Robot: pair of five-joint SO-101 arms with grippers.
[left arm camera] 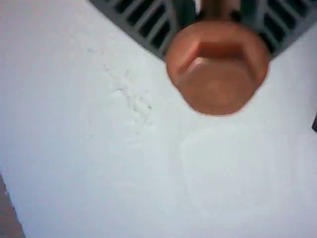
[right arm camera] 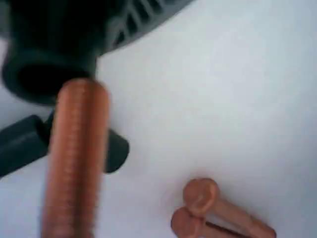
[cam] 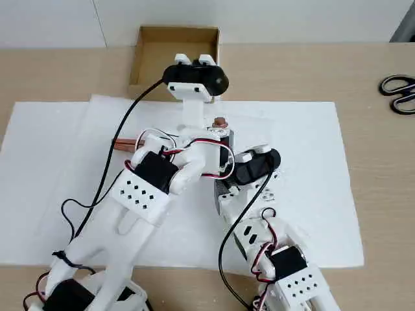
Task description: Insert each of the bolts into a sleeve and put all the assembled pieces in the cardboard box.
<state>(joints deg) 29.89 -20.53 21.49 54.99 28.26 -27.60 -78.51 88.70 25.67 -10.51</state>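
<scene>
Left gripper [left arm camera: 218, 12] is pinching a bolt [left arm camera: 218, 69]; right gripper [right arm camera: 89, 34] is clamping a sleeve [right arm camera: 44, 74], whose mouth is facing the bolt's thread just beside it.

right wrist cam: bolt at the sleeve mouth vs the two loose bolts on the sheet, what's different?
Pose: the raised bolt is off the white sheet, its threaded shank aimed at the sleeve mouth; the loose bolts lie flat on the sheet, side by side.
Visible end: the raised bolt shows thread, the loose bolts show their heads.
Shared: same copper colour.
</scene>
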